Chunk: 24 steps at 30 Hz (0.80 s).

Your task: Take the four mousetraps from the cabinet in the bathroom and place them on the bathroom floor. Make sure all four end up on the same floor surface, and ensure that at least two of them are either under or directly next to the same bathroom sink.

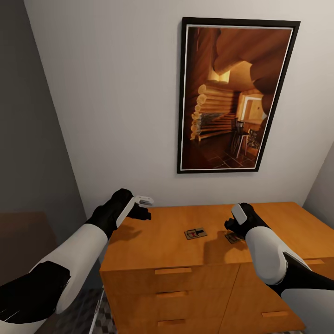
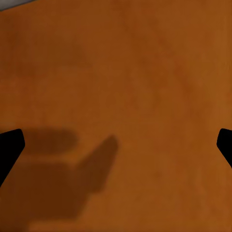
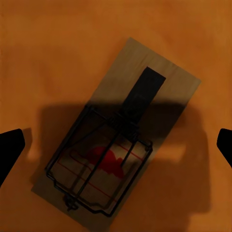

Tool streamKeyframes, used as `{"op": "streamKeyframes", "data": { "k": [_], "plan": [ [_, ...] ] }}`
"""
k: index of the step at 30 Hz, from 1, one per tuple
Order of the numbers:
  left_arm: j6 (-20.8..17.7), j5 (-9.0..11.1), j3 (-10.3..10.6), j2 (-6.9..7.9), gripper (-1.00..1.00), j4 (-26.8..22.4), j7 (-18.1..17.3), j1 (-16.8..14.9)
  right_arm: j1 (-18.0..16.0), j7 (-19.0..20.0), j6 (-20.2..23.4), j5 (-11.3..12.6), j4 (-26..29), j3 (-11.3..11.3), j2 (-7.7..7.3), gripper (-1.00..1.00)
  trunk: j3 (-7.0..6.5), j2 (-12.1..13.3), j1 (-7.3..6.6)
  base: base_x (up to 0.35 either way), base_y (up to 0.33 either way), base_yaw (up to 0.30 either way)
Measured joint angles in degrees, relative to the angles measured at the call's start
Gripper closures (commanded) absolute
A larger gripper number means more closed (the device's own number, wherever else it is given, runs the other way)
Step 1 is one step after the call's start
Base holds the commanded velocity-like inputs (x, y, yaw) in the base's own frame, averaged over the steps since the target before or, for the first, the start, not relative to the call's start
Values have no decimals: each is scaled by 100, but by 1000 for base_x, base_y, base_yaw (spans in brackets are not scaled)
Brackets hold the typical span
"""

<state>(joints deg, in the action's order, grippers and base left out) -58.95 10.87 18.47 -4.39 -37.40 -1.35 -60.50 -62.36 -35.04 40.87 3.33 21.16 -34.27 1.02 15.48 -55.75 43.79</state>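
My right claw [image 3: 116,147] is spread wide, its 2 black fingertips [image 3: 9,150] at the far edges of the right wrist view, and it hangs straight over a mousetrap [image 3: 116,133] without touching it. That trap lies flat on the cabinet top, turned at an angle between the tips, with its wire frame, dark plate and red mark facing up and the claw's shadow across it. From the head view I see the same trap [image 1: 232,238] half hidden under my right claw [image 1: 232,226], on the right part of the top. A second trap [image 1: 195,233] lies just to its left, near the middle, apart from both claws. My left claw [image 2: 116,145] is also open, tips far apart, hovering over bare orange wood with only its own shadow below. In the head view the left claw [image 1: 141,208] sits above the cabinet's [image 1: 176,278] back left corner. The drawers in front are closed, bar handles flush. A framed picture [image 1: 234,95] of a log interior hangs on the white wall above. A strip of patterned floor [image 1: 86,311] shows at the cabinet's left foot.
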Motion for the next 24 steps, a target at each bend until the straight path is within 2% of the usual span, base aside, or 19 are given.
{"op": "streamKeyframes", "data": {
  "k": [15, 22, 24],
  "plan": [
    [-4, 2, 2, -3, -100, 0, 5, 0, 0, 0, 3, 0, 0, 0, 0, -100, 0, 0, 0, 0, 0, 0],
    [-6, 5, 1, -3, -100, 0, 1, 0, 0, 0, 5, 0, 0, 0, 0, -100, 125, -279, 153, 0, 0, 0],
    [-6, 6, 2, -4, -100, 0, 1, 0, 0, 0, 6, 0, 0, -2, 0, -100, 126, -281, 154, 0, 0, 0]
  ]
}}
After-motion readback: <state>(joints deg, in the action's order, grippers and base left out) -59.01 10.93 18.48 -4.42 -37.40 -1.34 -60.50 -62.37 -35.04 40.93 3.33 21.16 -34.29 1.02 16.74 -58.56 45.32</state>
